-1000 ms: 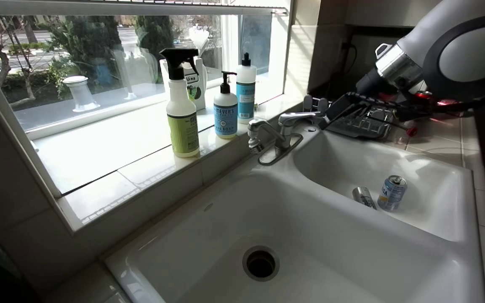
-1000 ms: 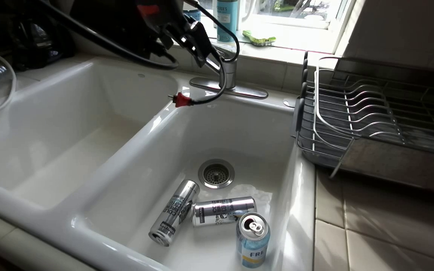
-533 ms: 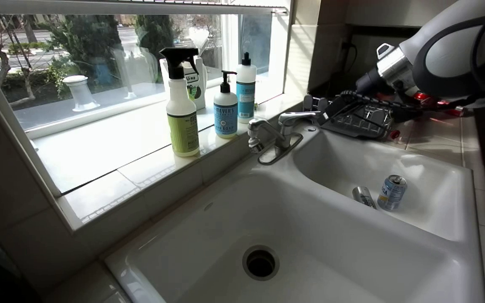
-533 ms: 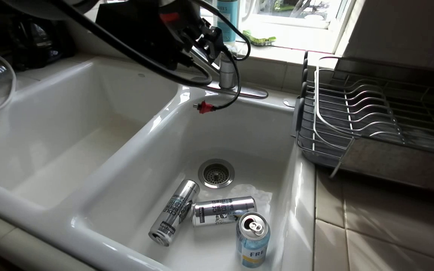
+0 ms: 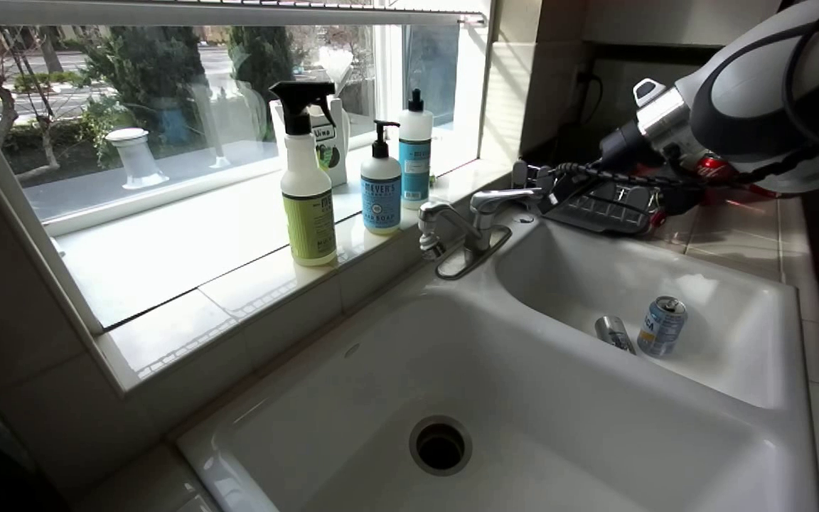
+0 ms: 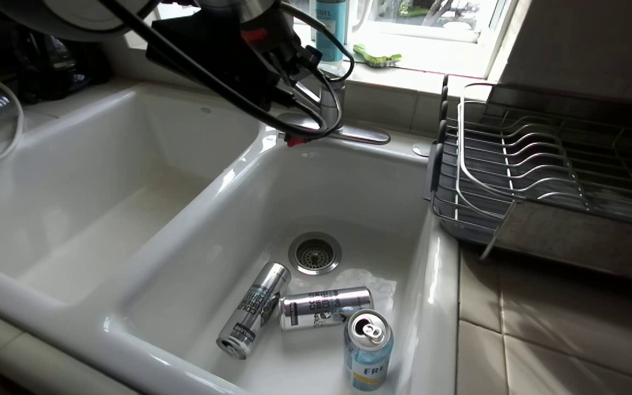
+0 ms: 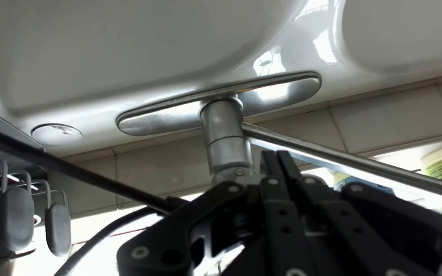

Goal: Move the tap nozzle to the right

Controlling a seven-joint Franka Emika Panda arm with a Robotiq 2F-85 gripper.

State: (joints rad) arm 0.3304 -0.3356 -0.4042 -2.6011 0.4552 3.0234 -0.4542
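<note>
Here, in an exterior view, the white two-basin sink has three cans in its right basin: a slim silver metal can slanting on its side at left, a second slim silver metal can lying crosswise just beside it, and a light-blue metal can upright at the near right. Far of them is a round metal drain strainer. The left basin has a dark round drain.

In the wrist view, the slim chrome tap nozzle runs out from the grey metal tap body, at the far edge of the sink; it points left in the scene. The black gripper is clenched, its fingers side by side, near the nozzle and body; whether it touches them I cannot tell.

To the sink's right, a metal wire dish rack stands on the beige tiled table. On the white windowsill stand a green-labelled spray bottle, a blue-labelled pump bottle and a teal-labelled bottle. Shrubs show through the window.
</note>
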